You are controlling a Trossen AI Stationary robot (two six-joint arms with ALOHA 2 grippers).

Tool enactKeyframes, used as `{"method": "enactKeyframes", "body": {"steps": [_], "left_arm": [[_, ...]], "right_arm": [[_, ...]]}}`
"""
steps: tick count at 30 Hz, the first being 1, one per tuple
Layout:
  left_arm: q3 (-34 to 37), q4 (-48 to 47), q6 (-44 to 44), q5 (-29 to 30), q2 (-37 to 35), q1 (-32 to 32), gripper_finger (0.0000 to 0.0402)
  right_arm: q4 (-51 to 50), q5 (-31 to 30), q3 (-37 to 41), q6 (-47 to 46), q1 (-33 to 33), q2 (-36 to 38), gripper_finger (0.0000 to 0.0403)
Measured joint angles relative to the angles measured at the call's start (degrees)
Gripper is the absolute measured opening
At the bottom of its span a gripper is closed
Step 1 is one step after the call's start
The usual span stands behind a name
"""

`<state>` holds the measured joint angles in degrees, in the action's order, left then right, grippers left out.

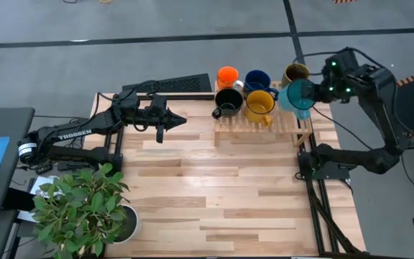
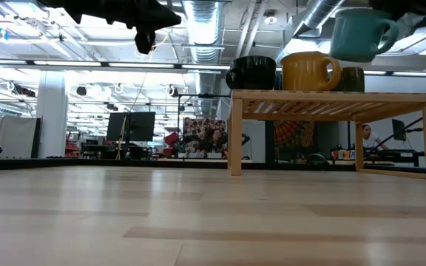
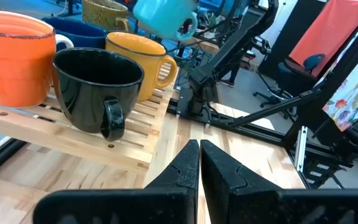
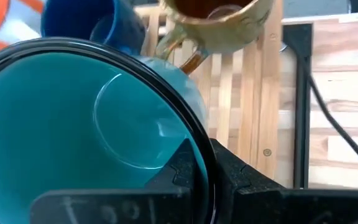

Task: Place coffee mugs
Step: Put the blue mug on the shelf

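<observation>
Five coffee mugs stand on their bases on a slatted wooden rack (image 1: 264,129) at the table's far side: orange (image 1: 227,75), dark blue (image 1: 257,80), olive-brown (image 1: 295,71), black (image 1: 228,101) and yellow (image 1: 259,106). A teal mug (image 1: 298,96) hangs over the rack's right end, with my right gripper (image 4: 210,163) shut on it. In the low view the teal mug (image 2: 361,33) floats above the rack top (image 2: 331,96). My left gripper (image 1: 180,120) is shut and hovers level to the left of the rack, pointing right, past the near side of the black mug (image 3: 98,87). My right gripper pinches the teal mug's rim (image 4: 201,134), one finger inside the cup (image 4: 178,169) and one outside its wall (image 4: 247,182). The fingers come from the table's right side, slanting down. The mug is lifted clear of the rack and tilted, its mouth toward the wrist.
A leafy plant in a white pot (image 1: 85,205) stands at the table's near left. A black keyboard (image 1: 171,85) lies at the far edge behind my left arm. Black frame rails (image 1: 315,201) run along the right edge. Bare wood spans the table's middle and near side.
</observation>
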<state>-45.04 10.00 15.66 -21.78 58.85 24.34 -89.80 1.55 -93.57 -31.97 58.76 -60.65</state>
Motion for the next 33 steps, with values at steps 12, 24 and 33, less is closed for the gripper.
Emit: {"method": "enactKeyframes", "body": {"steps": [12,24,33], "left_arm": [[0.0,0.1,0.0,0.4,0.0,0.0,0.0],[0.0,0.3,0.0,1.5,0.0,0.0,0.0],[0.0,0.2,0.0,1.5,0.0,0.0,0.0]], "right_arm": [[-0.5,-0.6,9.0,1.1,0.9,-0.2,0.0043],[-0.5,-1.8,13.6,0.6,0.9,-0.1,0.0043],[-0.2,-2.4,13.5,-1.5,0.9,-1.6,0.0043]]}}
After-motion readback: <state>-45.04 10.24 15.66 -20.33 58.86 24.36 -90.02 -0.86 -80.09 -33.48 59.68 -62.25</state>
